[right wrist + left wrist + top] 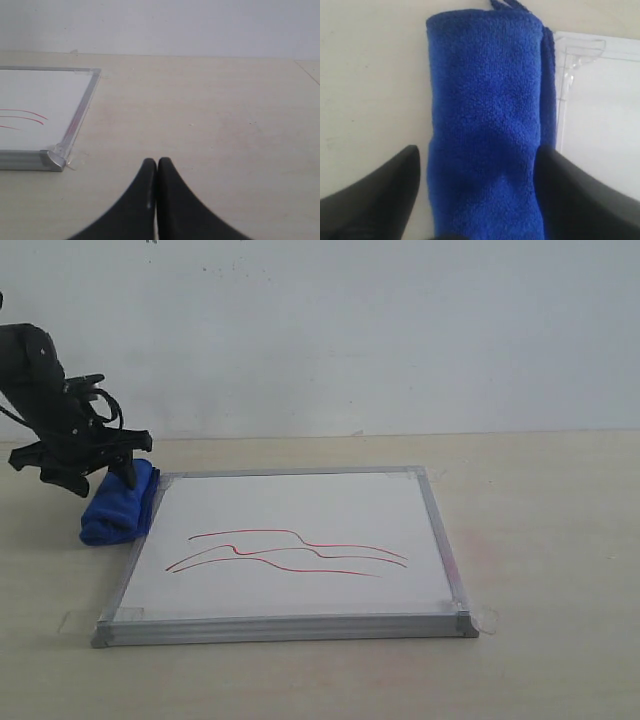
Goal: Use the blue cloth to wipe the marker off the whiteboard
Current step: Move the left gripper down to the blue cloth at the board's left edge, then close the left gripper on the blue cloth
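Left pincer (479, 152) wide astride blue cloth (485, 90)

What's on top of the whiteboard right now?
Only the marker strokes on the whiteboard. The blue cloth lies beside its left edge, not on it. Nothing hides the board's surface.

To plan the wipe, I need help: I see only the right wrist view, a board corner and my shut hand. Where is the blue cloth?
Observer: The blue cloth lies on the table beside the whiteboard, at the left of the exterior view.
Operator: Does the left hand hold it?
Observer: Not yet; the left hand is open, a finger on each side of it.
Operator: And the marker?
Observer: A few long wavy red lines cross the board's middle, unwiped.
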`<action>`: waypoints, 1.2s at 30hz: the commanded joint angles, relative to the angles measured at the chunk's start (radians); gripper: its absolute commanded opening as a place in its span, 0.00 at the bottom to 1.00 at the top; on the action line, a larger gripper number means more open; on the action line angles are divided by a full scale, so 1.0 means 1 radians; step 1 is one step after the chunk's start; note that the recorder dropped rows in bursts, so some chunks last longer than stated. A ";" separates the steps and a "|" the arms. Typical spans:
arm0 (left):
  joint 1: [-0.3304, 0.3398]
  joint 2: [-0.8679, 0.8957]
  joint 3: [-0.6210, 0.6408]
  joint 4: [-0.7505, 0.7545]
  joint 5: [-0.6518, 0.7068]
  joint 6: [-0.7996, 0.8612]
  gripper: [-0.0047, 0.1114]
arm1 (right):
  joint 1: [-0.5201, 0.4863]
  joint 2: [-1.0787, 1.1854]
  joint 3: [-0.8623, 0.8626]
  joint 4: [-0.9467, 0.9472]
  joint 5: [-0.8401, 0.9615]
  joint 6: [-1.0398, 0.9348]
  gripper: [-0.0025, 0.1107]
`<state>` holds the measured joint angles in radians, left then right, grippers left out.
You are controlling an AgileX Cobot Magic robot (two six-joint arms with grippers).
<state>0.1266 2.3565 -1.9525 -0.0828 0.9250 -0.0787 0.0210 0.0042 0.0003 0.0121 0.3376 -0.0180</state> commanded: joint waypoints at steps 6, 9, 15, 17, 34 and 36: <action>0.000 0.049 -0.006 -0.018 -0.038 -0.011 0.57 | -0.006 -0.004 0.000 0.003 -0.004 -0.003 0.02; 0.000 0.052 -0.006 -0.027 -0.046 -0.011 0.57 | -0.006 -0.004 0.000 0.003 -0.004 -0.003 0.02; 0.000 0.052 -0.006 -0.121 -0.092 -0.011 0.51 | -0.006 -0.004 0.000 0.003 -0.004 -0.003 0.02; 0.000 0.052 -0.006 -0.145 -0.099 -0.011 0.42 | -0.006 -0.004 0.000 0.003 -0.004 -0.003 0.02; 0.002 -0.012 -0.006 -0.108 -0.028 0.085 0.07 | -0.006 -0.004 0.000 0.003 -0.004 -0.003 0.02; 0.002 -0.046 -0.006 -0.108 -0.002 0.108 0.07 | -0.006 -0.004 0.000 0.003 -0.004 -0.003 0.02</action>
<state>0.1290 2.3769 -1.9525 -0.1949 0.8886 -0.0151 0.0210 0.0042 0.0003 0.0121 0.3376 -0.0180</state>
